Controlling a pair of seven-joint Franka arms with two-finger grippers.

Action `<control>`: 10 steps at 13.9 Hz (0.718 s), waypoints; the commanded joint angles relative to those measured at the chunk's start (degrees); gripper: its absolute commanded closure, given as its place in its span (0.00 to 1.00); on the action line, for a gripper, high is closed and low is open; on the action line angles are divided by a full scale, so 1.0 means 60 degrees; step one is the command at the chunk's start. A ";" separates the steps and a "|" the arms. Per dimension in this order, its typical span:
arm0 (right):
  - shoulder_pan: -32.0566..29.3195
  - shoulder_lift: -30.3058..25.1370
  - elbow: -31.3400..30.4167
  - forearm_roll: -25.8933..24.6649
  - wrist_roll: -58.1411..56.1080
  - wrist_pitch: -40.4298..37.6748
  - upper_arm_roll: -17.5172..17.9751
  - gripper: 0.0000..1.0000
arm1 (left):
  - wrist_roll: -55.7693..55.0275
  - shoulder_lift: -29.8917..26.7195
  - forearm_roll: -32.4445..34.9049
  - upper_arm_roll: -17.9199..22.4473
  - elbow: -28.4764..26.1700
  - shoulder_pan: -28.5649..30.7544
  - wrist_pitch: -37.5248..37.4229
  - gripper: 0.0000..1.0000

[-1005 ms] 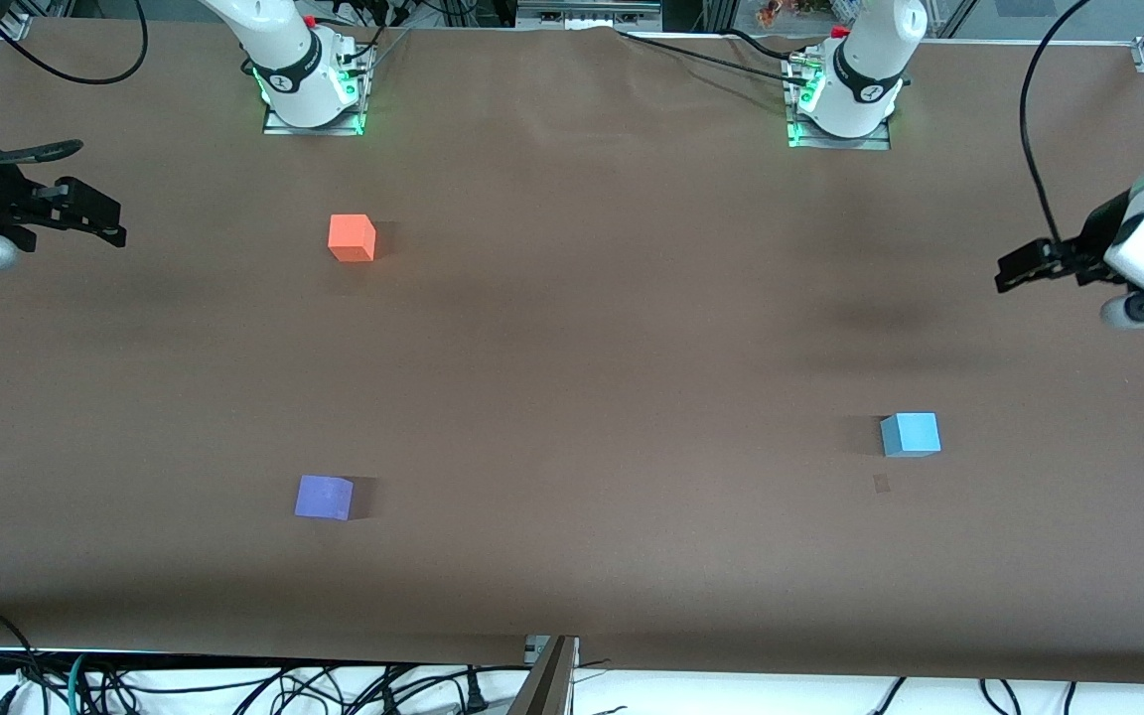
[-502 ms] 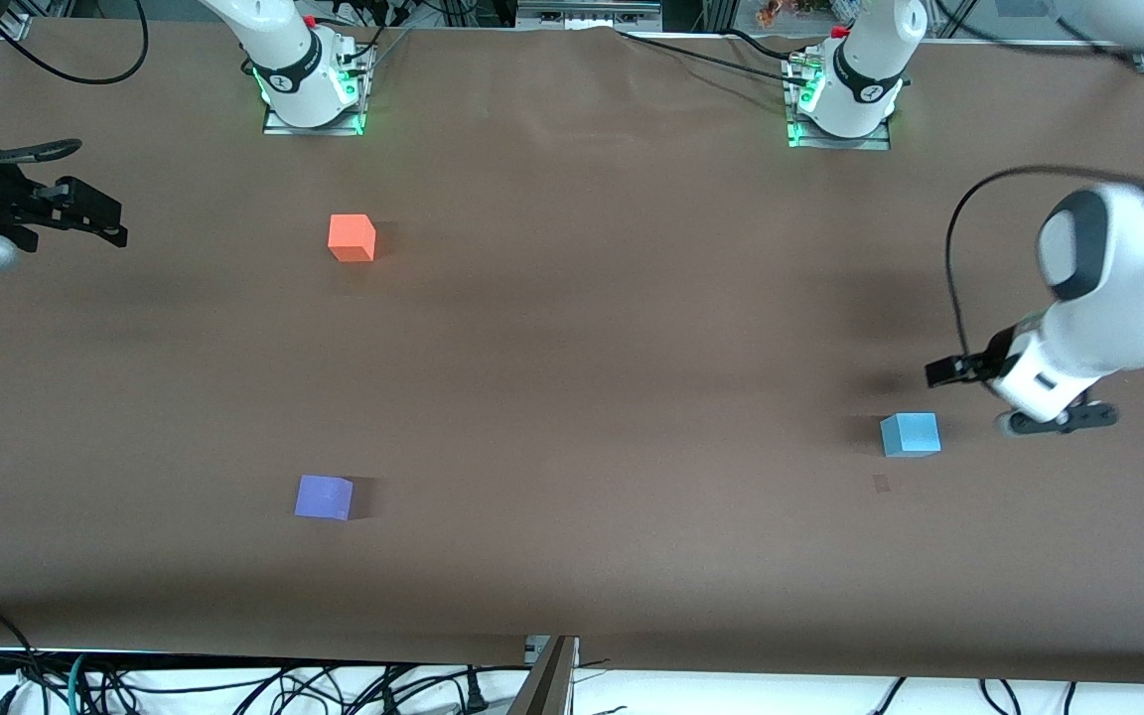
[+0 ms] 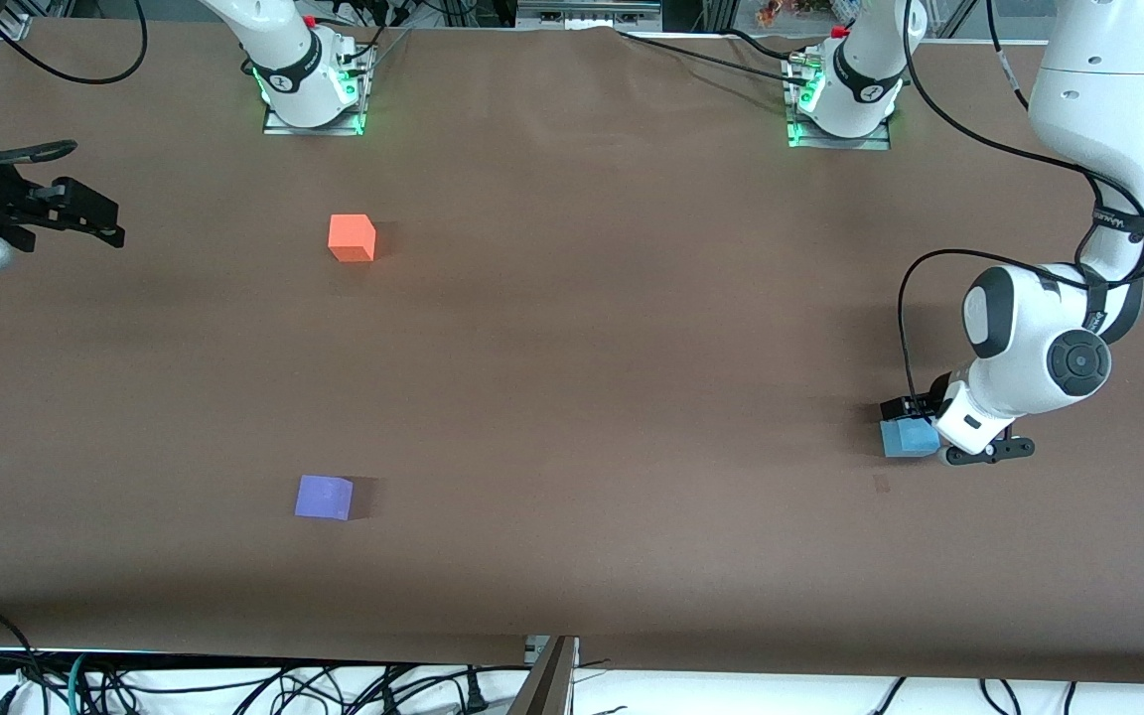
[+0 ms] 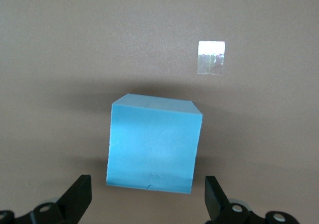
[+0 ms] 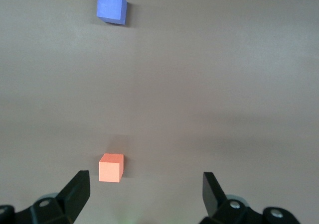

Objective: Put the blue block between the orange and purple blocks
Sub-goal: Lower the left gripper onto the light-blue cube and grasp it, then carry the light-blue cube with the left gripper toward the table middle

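Note:
The blue block (image 3: 910, 438) sits on the brown table toward the left arm's end. My left gripper (image 3: 914, 414) is low over it and open. In the left wrist view the block (image 4: 153, 147) lies just ahead of the gripper (image 4: 148, 198), in line with the gap between the spread fingers, untouched. The orange block (image 3: 352, 238) sits near the right arm's base. The purple block (image 3: 324, 497) sits nearer the front camera, in line with it. My right gripper (image 3: 100, 223) waits open and empty at the right arm's end of the table; in its wrist view (image 5: 144, 193) both the orange block (image 5: 111, 168) and the purple block (image 5: 111, 7) show.
A small shiny tape patch (image 3: 881, 484) lies on the table just nearer the camera than the blue block, also in the left wrist view (image 4: 211, 57). The arm bases (image 3: 312, 94) (image 3: 842, 104) stand along the top edge. Cables hang at the front edge.
The left arm has swung in from the table's end and come down over the blue block. The right arm and all three blocks have not moved.

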 commanded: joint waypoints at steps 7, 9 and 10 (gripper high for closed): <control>-0.0104 0.0063 0.0156 0.0211 -0.0200 0.0020 0.0011 0.00 | 0.0139 0.0749 -0.0143 -0.0071 0.0183 0.0053 0.1314 0.25; -0.0104 0.0063 0.0156 0.0211 -0.0200 0.0035 0.0011 0.00 | 0.0154 0.0808 -0.0070 -0.0056 0.0183 -0.0006 0.1315 0.65; -0.0104 0.0063 0.0156 0.0225 -0.0214 0.0035 0.0011 0.00 | 0.0154 0.0837 -0.0026 -0.0056 0.0183 -0.0049 0.1301 0.84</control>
